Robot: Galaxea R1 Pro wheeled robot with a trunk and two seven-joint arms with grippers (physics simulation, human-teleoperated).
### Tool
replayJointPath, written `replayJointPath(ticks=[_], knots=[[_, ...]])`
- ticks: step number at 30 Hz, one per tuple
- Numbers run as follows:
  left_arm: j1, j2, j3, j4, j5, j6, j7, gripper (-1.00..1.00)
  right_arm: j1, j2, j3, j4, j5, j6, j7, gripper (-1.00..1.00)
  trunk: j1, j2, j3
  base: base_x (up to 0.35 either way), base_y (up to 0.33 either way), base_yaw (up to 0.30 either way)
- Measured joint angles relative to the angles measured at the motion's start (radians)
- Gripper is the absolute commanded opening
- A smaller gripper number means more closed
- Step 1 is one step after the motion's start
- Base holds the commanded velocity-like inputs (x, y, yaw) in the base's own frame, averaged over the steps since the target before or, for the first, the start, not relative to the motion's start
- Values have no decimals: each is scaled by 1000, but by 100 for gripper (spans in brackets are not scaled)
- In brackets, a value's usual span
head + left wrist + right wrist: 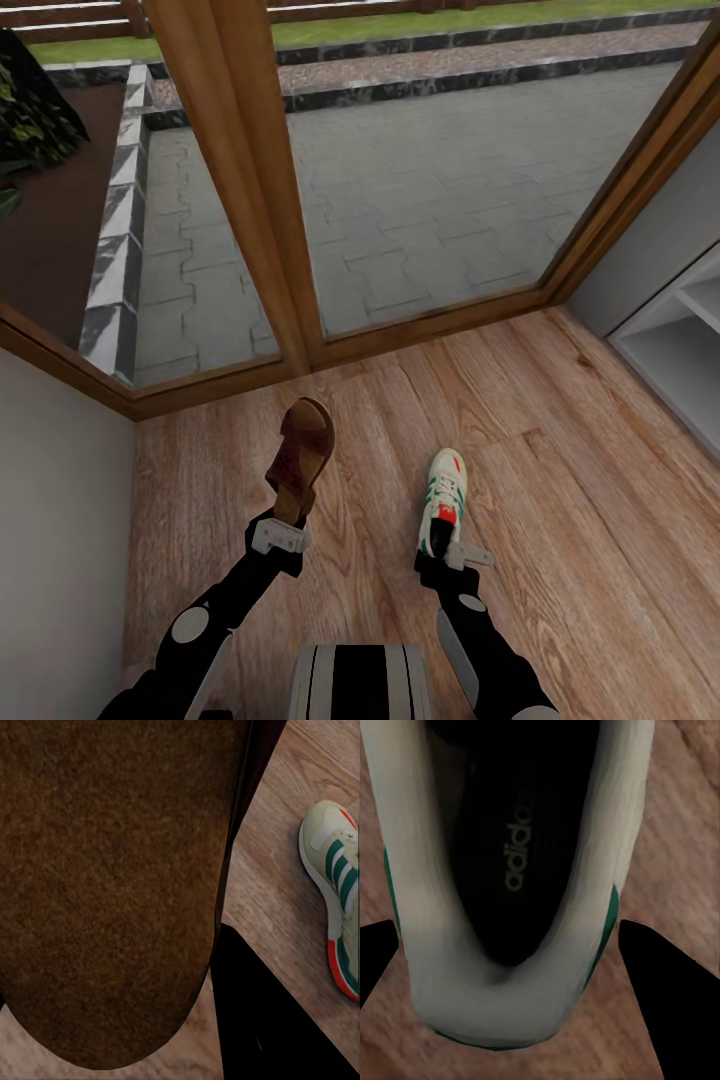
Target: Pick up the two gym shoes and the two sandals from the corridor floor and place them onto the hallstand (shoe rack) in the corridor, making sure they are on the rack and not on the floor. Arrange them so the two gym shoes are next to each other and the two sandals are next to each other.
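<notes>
My left gripper (284,522) is shut on the heel end of a dark brown sandal (300,455), holding it tilted up above the corridor floor (560,520). The sandal's brown sole (112,885) looms close in the left wrist view, and a gym shoe (337,892) shows beyond it. My right gripper (446,545) is shut on the heel of that white gym shoe (443,495), whose toe points toward the glass door. In the right wrist view its dark fingers (675,990) flank the shoe's heel collar (502,1005). The second sandal and second gym shoe are out of view.
A wood-framed glass door (250,200) closes the corridor ahead, with grey paving outside. A grey wall (50,520) stands at the left. The corner of a pale open shelf unit (680,340) shows at the right. My trunk (360,680) sits at the bottom.
</notes>
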Motion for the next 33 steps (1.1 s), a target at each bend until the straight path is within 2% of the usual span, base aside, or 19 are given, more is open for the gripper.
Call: replayJointPath(ticks=[27, 33], knots=[[0, 0, -1, 0, 0, -3, 0, -100, 0, 0, -1, -1, -2, 0, 0, -100, 0, 0, 0, 0, 0, 0], [0, 0, -1, 0, 0, -4, 0, -100, 0, 0, 0, -2, -1, -1, 0, -100, -3, 1, 23, 0, 0, 0]])
